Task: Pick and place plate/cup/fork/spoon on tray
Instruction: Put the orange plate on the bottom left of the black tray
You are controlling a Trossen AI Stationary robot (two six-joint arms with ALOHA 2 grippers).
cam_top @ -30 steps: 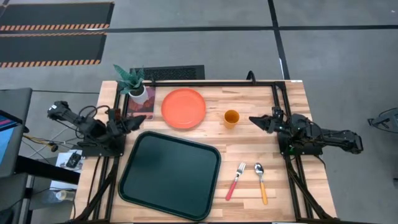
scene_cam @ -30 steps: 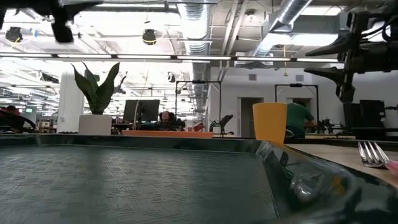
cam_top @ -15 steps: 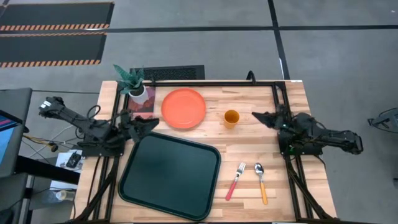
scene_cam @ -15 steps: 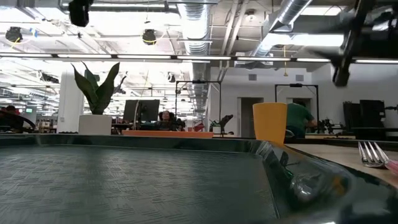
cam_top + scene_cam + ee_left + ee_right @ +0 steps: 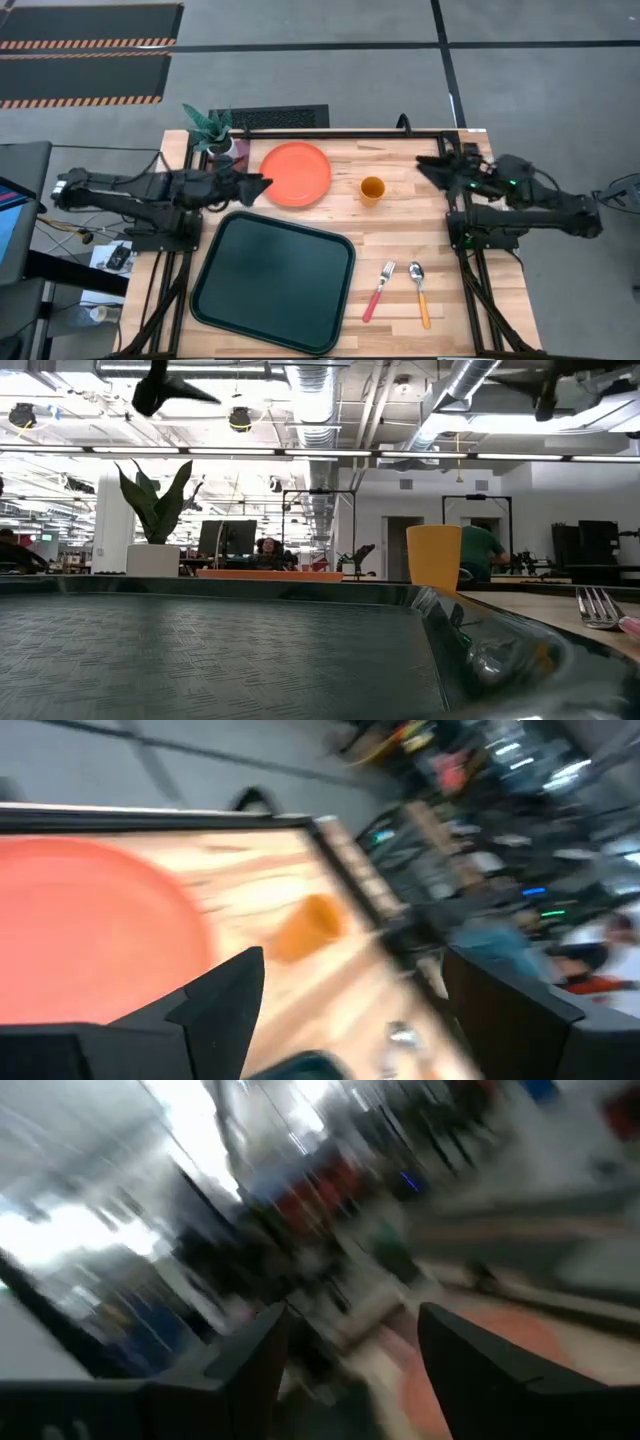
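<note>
The orange-red plate [image 5: 296, 174] lies flat on the wooden table at the far middle; it also shows in the left wrist view [image 5: 90, 920]. The orange-yellow cup [image 5: 372, 188] stands upright to its right. The dark green tray [image 5: 273, 279] lies at the near left. The fork [image 5: 378, 290] and the spoon [image 5: 420, 293] lie side by side right of the tray. My left gripper [image 5: 262, 183] is open in the air at the plate's left edge. My right gripper [image 5: 424, 164] is open in the air right of the cup.
A white pot with a green plant [image 5: 218, 140] stands at the far left corner, close behind my left gripper. A black frame rail [image 5: 340, 132] runs along the table's far edge. Bare wood [image 5: 400, 235] lies between the cup and the cutlery.
My left gripper has gone toward the table's right edge, from beside the tray's far left corner to the plate's left edge. My right gripper has risen and gone toward the far edge. Plate, cup, fork, spoon and tray have kept still.
</note>
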